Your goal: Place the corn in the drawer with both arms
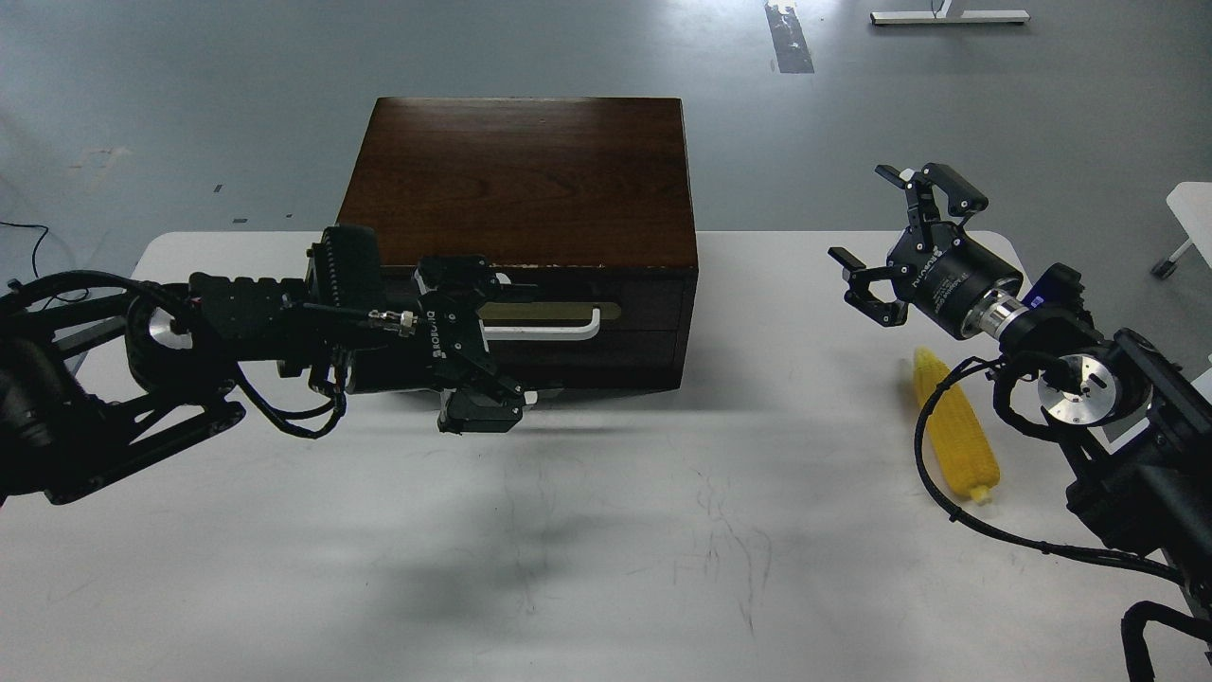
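The dark brown wooden box [521, 180] stands at the table's back centre. Its drawer [634, 308] is closed, with brass plate and white bar handle [559, 331] showing on the front. My left gripper [497, 343] is open, level with the drawer front, its fingers spread above and below the handle's left end; I cannot tell whether they touch it. The yellow corn [956, 440] lies on the table at the right, partly crossed by a black cable. My right gripper [885, 242] is open and empty, hovering above and left of the corn.
The white table [606, 530] spreads in front of the box. Its right edge runs close beside the corn. A white piece of furniture [1193, 213] stands off the table at the far right. Grey floor lies behind.
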{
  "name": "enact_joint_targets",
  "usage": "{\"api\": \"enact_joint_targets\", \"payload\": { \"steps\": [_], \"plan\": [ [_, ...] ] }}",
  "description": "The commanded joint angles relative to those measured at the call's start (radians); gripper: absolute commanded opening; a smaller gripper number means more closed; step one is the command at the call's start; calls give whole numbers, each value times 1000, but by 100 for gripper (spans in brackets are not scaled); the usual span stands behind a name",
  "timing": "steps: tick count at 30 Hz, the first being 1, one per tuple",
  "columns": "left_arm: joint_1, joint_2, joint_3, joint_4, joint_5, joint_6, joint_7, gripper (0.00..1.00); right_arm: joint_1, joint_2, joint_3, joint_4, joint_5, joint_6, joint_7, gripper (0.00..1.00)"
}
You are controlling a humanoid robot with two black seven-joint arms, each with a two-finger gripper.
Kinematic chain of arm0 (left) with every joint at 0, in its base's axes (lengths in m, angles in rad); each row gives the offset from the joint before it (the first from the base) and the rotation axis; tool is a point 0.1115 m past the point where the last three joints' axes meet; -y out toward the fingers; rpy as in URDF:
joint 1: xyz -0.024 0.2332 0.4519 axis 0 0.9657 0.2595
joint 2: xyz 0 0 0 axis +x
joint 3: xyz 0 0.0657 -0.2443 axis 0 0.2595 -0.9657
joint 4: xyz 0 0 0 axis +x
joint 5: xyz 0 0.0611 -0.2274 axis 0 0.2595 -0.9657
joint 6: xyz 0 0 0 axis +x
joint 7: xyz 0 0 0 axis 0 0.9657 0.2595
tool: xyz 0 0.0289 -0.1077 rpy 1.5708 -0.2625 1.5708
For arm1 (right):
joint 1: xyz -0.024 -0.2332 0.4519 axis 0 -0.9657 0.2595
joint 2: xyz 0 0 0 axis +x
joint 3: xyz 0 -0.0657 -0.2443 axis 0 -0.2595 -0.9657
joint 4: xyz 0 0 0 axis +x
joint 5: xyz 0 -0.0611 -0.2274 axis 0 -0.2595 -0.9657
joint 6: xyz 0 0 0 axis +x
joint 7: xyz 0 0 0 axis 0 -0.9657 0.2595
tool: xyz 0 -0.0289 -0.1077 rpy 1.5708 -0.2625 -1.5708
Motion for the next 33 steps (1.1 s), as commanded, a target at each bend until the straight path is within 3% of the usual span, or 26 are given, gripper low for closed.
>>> {"api": "enact_joint_targets", "payload": {
  "steps": [1, 33],
  "plan": [
    [-3, -8, 4, 24, 0, -13, 0, 98, 0, 0, 1, 0, 0, 0, 0, 100],
    [-4, -30, 19, 35, 0, -116, 0, 98, 2, 1, -3, -14, 0, 0, 0, 100]
  ]
}}
